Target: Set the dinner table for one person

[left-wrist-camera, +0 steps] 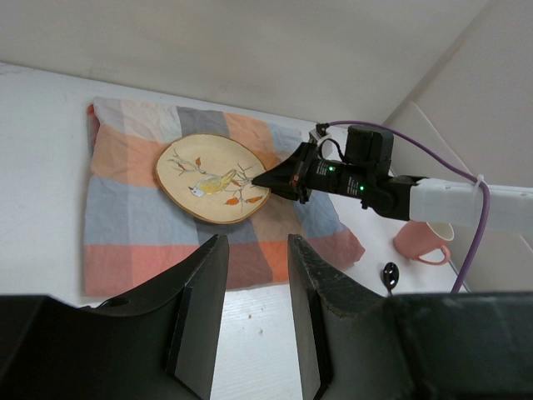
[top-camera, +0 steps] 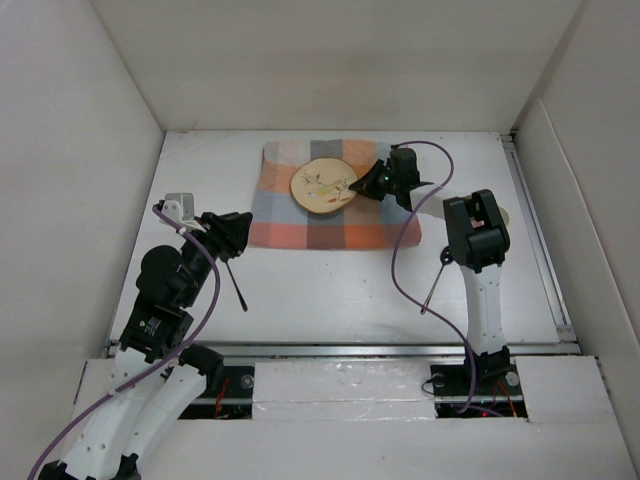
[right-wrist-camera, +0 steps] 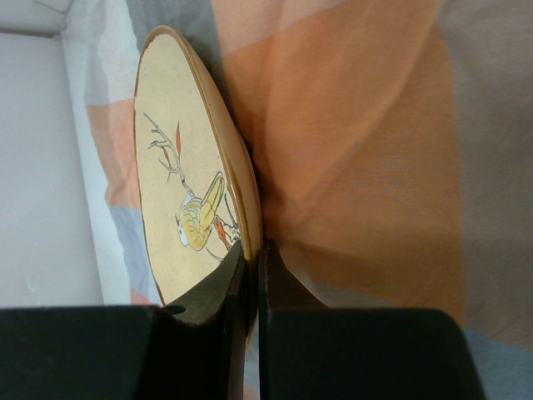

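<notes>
No legible text, label, brand, number or sign on anything in view

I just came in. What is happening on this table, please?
Two robot arms are setting the table for one person. The right gripper has its fingers closed on the rim of the plate, which has a bird painted on it and sits on the checkered cloth. The left gripper hovers open and empty near the cloth's near-left corner. A pink cup and a spoon wait on the bare table to the right of the cloth.
</notes>
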You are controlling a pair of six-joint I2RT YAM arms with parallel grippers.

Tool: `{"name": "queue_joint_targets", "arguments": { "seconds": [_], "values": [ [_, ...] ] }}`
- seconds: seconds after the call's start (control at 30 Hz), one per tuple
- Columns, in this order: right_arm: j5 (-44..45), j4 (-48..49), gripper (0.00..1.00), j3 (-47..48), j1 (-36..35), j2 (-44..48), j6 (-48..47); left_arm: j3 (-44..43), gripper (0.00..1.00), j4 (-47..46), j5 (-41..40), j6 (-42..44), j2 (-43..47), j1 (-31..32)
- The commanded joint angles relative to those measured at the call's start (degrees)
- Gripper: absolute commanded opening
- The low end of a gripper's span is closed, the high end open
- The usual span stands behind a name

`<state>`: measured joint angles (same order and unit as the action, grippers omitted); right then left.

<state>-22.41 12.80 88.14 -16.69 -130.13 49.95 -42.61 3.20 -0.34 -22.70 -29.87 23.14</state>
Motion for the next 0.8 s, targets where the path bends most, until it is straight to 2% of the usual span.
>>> {"name": "queue_joint_targets", "arguments": {
  "seconds": [0.0, 0.1, 0.13, 0.23, 0.37, 0.5, 0.6, 0.77],
  "values": [
    [-1.2, 8.3, 0.00, 1.9, 0.3, 2.0, 3.0, 0.5, 0.32, -1.4, -0.8, 0.8, -0.5, -0.3],
    [-1.4, 7.5, 0.19, 1.6, 0.8, 2.1, 2.8, 0.2, 0.32, -0.7, -1.9, 0.9, -1.5, -0.3],
    [-1.3, 7.3, 0.34, 1.4, 0.8, 2.2, 2.5, 0.1, 0.31, -0.3, -2.4, 1.0, -1.6, -0.3],
    [-0.9, 5.3, 0.58, 1.8, 0.8, 3.0, 1.2, -0.8, 0.31, 2.1, -6.0, 1.0, -3.3, -0.3],
    [1.4, 0.7, 0.63, 2.7, 0.3, 6.1, -3.3, -3.0, 0.28, 6.4, -10.2, 1.0, -7.5, -0.3],
    [5.4, -7.0, 0.65, 2.7, 0.3, 13.1, -8.0, -6.7, 0.00, 12.7, -16.0, 2.1, -13.6, -0.3],
    [8.8, -9.0, 0.68, 0.4, 0.3, 18.3, -10.7, -6.8, 0.00, 15.4, -21.3, 2.6, -17.1, -0.3],
    [8.8, -9.6, 0.71, -7.6, 2.5, 22.2, -12.9, -6.0, 0.00, 17.6, -21.6, 2.0, -22.5, -2.6]
  ]
}}
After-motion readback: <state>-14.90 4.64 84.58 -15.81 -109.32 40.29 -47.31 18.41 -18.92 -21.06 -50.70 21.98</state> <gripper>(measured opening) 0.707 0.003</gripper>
